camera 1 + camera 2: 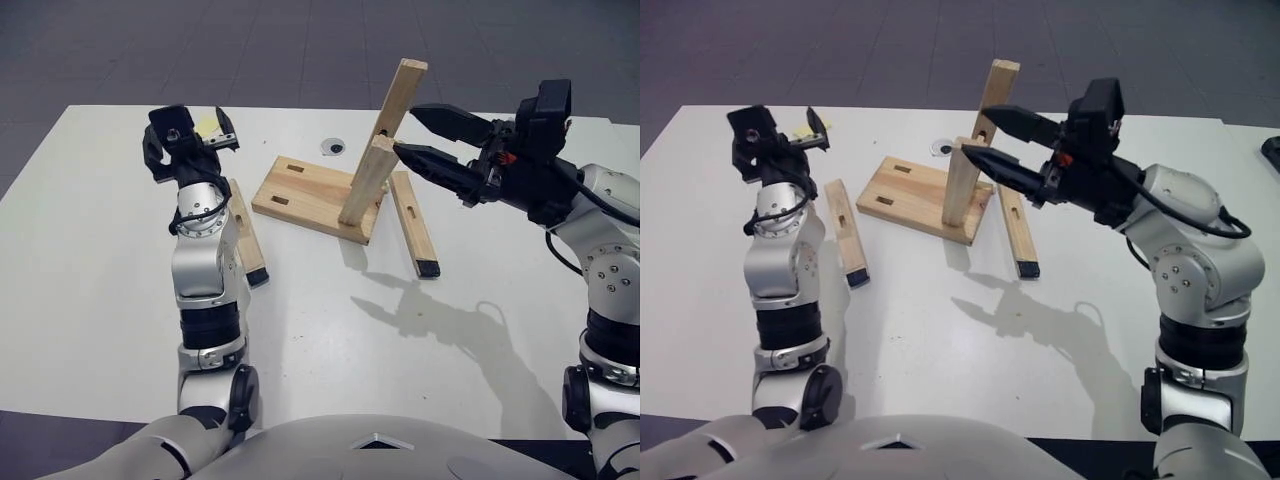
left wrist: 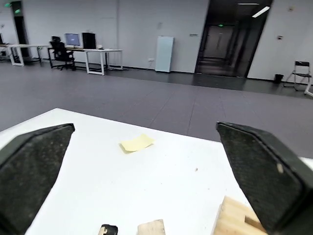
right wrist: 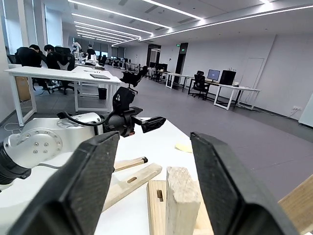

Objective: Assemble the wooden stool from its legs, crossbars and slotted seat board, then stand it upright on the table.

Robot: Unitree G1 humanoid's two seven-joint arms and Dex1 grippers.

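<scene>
The slotted seat board [image 1: 300, 190] lies flat in the middle of the white table [image 1: 90, 260]. Two wooden legs stand in it: a near one [image 1: 366, 185] and a taller, tilted one [image 1: 402, 92] behind. My right gripper [image 1: 407, 129] is open, its fingers just clear of the near leg's top [image 3: 183, 196]. Two loose legs with black caps lie flat, one [image 1: 415, 222] right of the board and one [image 1: 248, 238] beside my left arm. My left gripper [image 1: 190, 135] is held up over the table's left side, open and holding nothing.
A yellow paper note [image 2: 137, 143] lies near the table's far edge behind the left gripper. A round grommet hole [image 1: 335, 147] sits behind the board. The near half of the table is bare white surface.
</scene>
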